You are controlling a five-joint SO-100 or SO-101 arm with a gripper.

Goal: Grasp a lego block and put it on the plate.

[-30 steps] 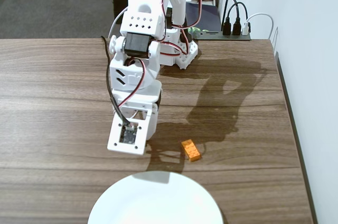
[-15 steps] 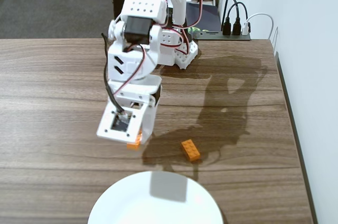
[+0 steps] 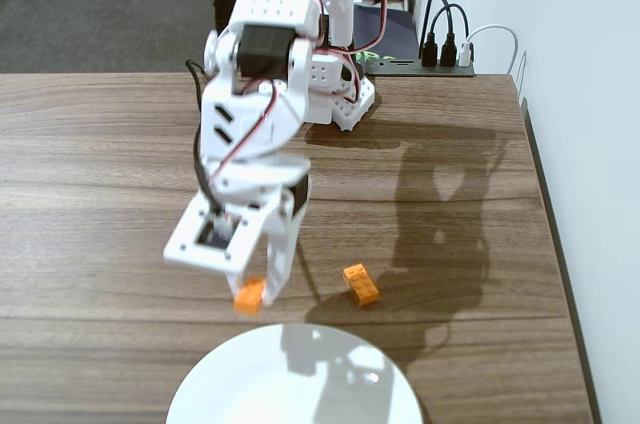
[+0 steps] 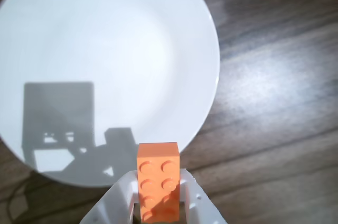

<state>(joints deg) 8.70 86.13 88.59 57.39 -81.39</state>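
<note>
Spanning both views: dark wood-grain tabletop [image 3: 100, 194], bounded along the right of the fixed view by a pale wall [image 3: 590, 144]. Rising from the far edge: white plastic robot arm with red and black wiring [image 3: 255, 114], base bolted near the tabletop's back, upper links leaning toward the camera. Casting over the boards to the right: the arm's broad shadow [image 3: 440, 204]. Filling the bottom edge of the fixed view: large plain white round plate [image 3: 295, 384], cut off by the frame, taking up most of the upper left in the wrist view [image 4: 105, 49] and carrying the claw's grey shadow there. Sitting behind the tabletop at the far right: black power strip with several plugs [image 3: 440, 56]. Hanging above the boards just short of the plate's near rim: white two-finger claw [image 3: 255, 294], clenched on a small bright-orange rectangular studded plastic lego block [image 3: 249, 295]. Seen from the wrist: claw [image 4: 158, 203] gripping that block [image 4: 157, 179] by its long sides, studs up, far end reaching to roughly the plate's edge, though overlap with the rim is hard to judge. Lying flat on the tabletop to the right of the claw, apart from it and from the plate: second identical orange brick [image 3: 361, 284], turned diagonally.
</note>
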